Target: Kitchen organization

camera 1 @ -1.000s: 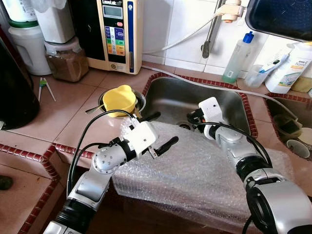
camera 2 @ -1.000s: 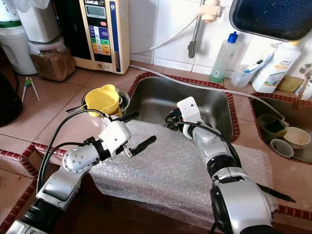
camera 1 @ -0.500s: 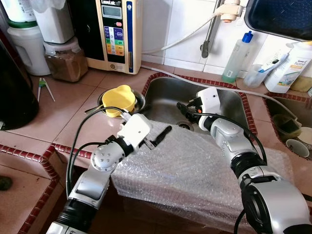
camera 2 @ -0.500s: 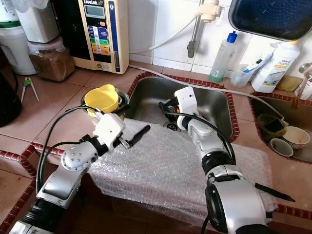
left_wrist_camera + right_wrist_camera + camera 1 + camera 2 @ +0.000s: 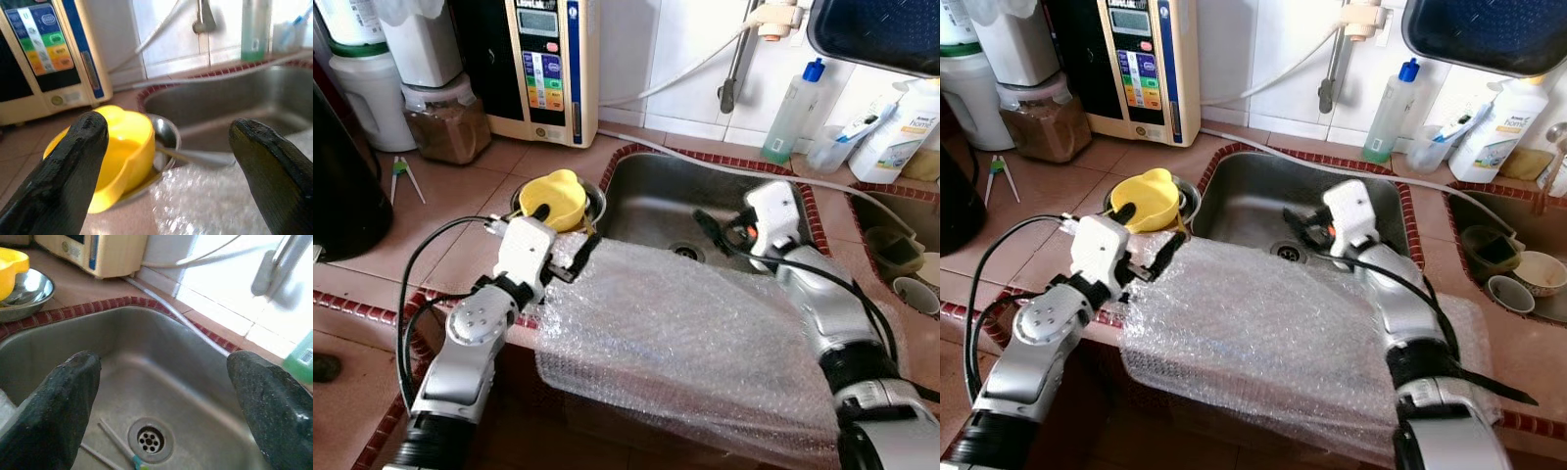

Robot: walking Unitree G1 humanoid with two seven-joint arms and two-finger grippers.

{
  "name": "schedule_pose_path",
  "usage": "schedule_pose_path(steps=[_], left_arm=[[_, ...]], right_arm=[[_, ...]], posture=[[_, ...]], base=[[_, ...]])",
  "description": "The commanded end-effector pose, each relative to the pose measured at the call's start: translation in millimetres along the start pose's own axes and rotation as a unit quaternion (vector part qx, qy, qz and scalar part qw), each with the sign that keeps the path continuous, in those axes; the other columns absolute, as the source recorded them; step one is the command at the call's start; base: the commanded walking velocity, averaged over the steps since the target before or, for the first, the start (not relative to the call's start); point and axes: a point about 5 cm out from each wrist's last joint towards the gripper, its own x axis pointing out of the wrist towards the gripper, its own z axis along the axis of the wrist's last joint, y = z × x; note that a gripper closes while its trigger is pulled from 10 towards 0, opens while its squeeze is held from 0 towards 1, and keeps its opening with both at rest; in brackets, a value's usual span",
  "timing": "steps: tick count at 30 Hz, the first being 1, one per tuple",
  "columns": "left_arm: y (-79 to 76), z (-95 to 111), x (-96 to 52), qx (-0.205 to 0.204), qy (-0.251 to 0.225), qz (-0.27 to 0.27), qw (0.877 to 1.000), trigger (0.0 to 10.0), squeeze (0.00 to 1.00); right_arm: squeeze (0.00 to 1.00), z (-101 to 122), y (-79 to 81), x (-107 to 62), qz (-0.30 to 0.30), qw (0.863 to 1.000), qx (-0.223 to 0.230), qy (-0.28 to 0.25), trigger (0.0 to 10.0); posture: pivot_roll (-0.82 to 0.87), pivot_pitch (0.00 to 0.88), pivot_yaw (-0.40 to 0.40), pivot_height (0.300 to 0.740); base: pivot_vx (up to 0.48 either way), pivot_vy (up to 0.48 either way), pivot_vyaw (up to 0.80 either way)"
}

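A big sheet of bubble wrap point(image 5: 695, 338) lies draped over the front edge of the tiled counter point(image 5: 460, 201) and the near rim of the steel sink point(image 5: 656, 191), hanging down toward the floor. The left gripper point(image 5: 563, 245) hovers at the sheet's left corner, its two black fingers spread wide apart with nothing between them; in the left wrist view the fingers point(image 5: 63, 166) frame a yellow cup point(image 5: 124, 144) sitting in a small metal bowl point(image 5: 166, 139) on the counter just left of the sink, with the wrap's edge below them. The right gripper point(image 5: 720, 230) hangs over the sink basin beyond the sheet's far edge, fingers also wide open and empty; its wrist view looks down at the drain point(image 5: 149, 439), where a pair of joined chopsticks lies on the sink floor. A water machine point(image 5: 548, 64) stands against the wall, and bottles point(image 5: 793, 113) line the counter behind the sink.
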Motion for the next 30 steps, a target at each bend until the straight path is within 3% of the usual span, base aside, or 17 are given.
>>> schedule_pose_path(steps=[1,3,4,8,10,17,18,19,20,21,22,25,30], left_arm=[[-2.2,12.9,0.2,-0.003,-0.017,0.024,1.0,10.0,1.0],[-2.1,16.1,0.1,-0.002,-0.019,0.033,0.999,10.0,1.0],[-1.0,21.1,-0.3,-0.022,-0.023,0.059,0.998,10.0,1.0],[-0.2,18.1,-5.1,-0.042,-0.014,0.103,0.994,10.0,1.0],[-0.2,14.2,-10.0,-0.054,-0.009,0.117,0.992,10.0,1.0],[-9.1,18.8,-16.9,-0.055,-0.004,0.116,0.992,10.0,1.0],[-10.1,19.6,-17.4,-0.058,-0.006,0.116,0.991,10.0,0.41],[-10.8,20.2,-17.7,-0.06,-0.008,0.117,0.991,10.0,0.41],[-12.0,21.1,-17.7,-0.058,-0.009,0.117,0.991,10.0,0.0],[-12.9,21.8,-17.6,-0.057,-0.01,0.117,0.991,10.0,0.0],[-13.7,22.2,-17.4,-0.054,-0.009,0.114,0.992,10.0,0.0],[-14.4,24.2,-17.1,-0.05,-0.008,0.111,0.993,10.0,0.0],[-12.6,26.6,-15.0,-0.066,-0.012,0.113,0.991,10.0,0.0]], right_arm=[[1.0,16.8,-2.5,-2.1,-0.028,0.999,-0.015,-0.038,10.0],[1.0,18.8,-1.7,-4.1,-0.035,0.998,-0.025,-0.045,10.0],[1.0,17.2,-1.8,-7.7,-0.069,0.996,0.017,-0.046,10.0],[1.0,16.6,-2.4,-17.4,-0.117,0.991,0.041,-0.05,10.0],[1.0,17.2,0.9,-21.4,-0.126,0.989,0.064,-0.052,10.0],[1.0,20.6,16.4,-27.6,-0.111,0.989,0.083,-0.046,10.0],[1.0,21.8,19.1,-27.5,-0.113,0.987,0.1,-0.047,10.0],[1.0,22.8,21.0,-27.7,-0.115,0.986,0.112,-0.047,10.0],[0.23,25.6,25.8,-26.9,-0.112,0.986,0.116,-0.05,10.0],[0.23,27.7,29.2,-26.4,-0.111,0.986,0.117,-0.052,10.0],[0.0,29.3,34.2,-25.3,-0.11,0.985,0.123,-0.05,10.0],[0.0,28.7,43.2,-24.4,-0.112,0.981,0.156,-0.036,10.0],[0.0,25.6,40.2,-26.2,-0.127,0.98,0.153,-0.013,10.0]], posture=[[-0.01,0.0,-0.029,0.74],[-0.01,0.0,-0.029,0.74],[-0.01,0.0,-0.03,0.74],[-0.01,0.002,-0.032,0.74],[-0.02,0.007,-0.03,0.74],[-0.02,0.022,-0.046,0.74],[-0.03,0.023,-0.047,0.74],[-0.03,0.024,-0.048,0.74],[-0.02,0.027,-0.052,0.74],[-0.02,0.028,-0.053,0.74],[-0.02,0.028,-0.054,0.74],[-0.02,0.03,-0.055,0.74],[-0.03,0.03,-0.052,0.74]], base=[[0.0,0.0,0.0],[0.0,0.0,0.0],[0.0,0.0,0.0],[0.0,0.0,0.0],[0.0,0.0,0.0],[0.0,0.0,0.0],[0.0,0.0,0.0],[0.0,0.0,0.0],[0.0,0.0,0.0],[0.0,0.0,0.0],[0.0,0.0,0.0],[0.0,0.0,0.0],[0.0,0.0,0.0]])
